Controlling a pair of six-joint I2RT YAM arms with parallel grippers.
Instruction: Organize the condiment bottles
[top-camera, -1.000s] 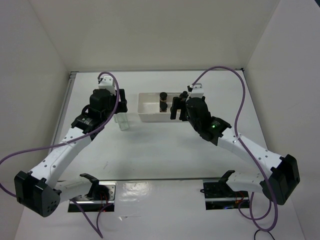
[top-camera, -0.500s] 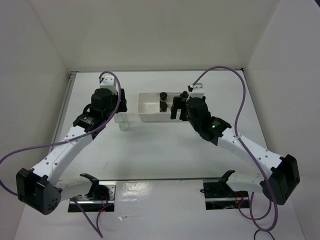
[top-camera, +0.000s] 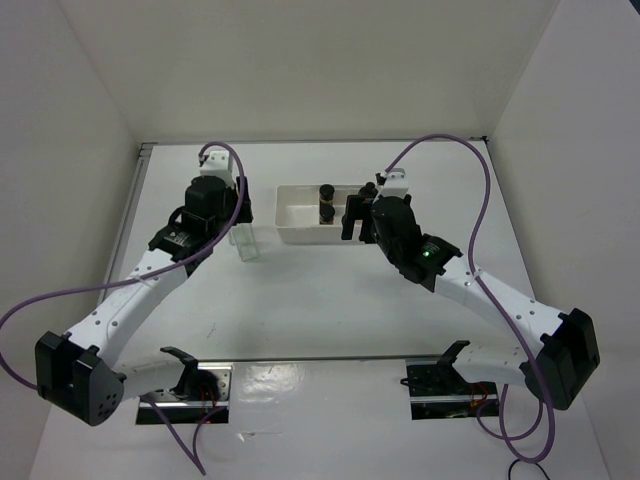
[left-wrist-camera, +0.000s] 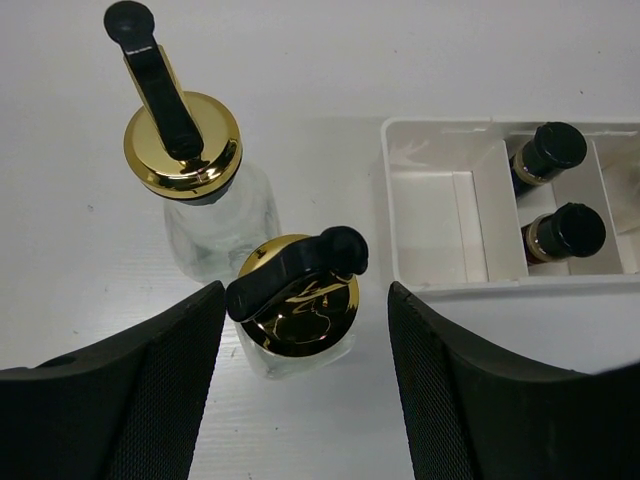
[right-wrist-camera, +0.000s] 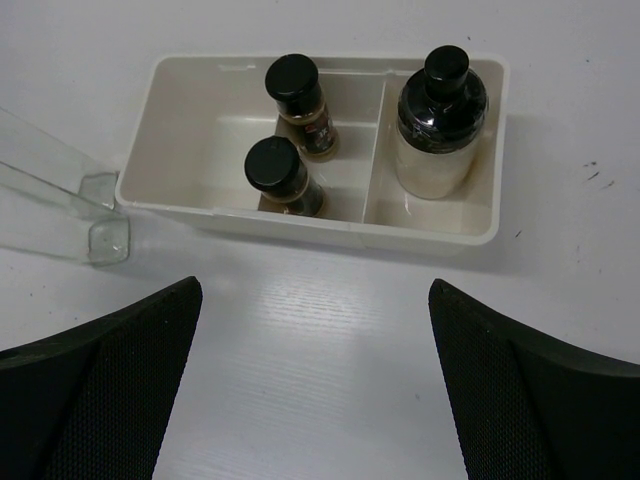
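Two tall glass bottles stand upright on the table (top-camera: 330, 300) just left of the white tray (left-wrist-camera: 440, 128), long axes vertical. The farther bottle (left-wrist-camera: 183, 150) has its black spout aimed away from the arm. The nearer bottle (left-wrist-camera: 297, 310) has its spout lying across, toward the tray. The left arm reaches forward with its wrist over this pair. The left gripper (left-wrist-camera: 305, 290) is spread wide, one finger on each side of the nearer bottle, with a gap showing on both sides. Two dark spice jars (right-wrist-camera: 295, 85) (right-wrist-camera: 275, 170) stand one behind the other in the tray's middle compartment. The whitish jar (right-wrist-camera: 440, 120) stands in its right-end one. The right gripper (right-wrist-camera: 312, 290) hangs agape over bare table at the tray's near wall, holding nothing.
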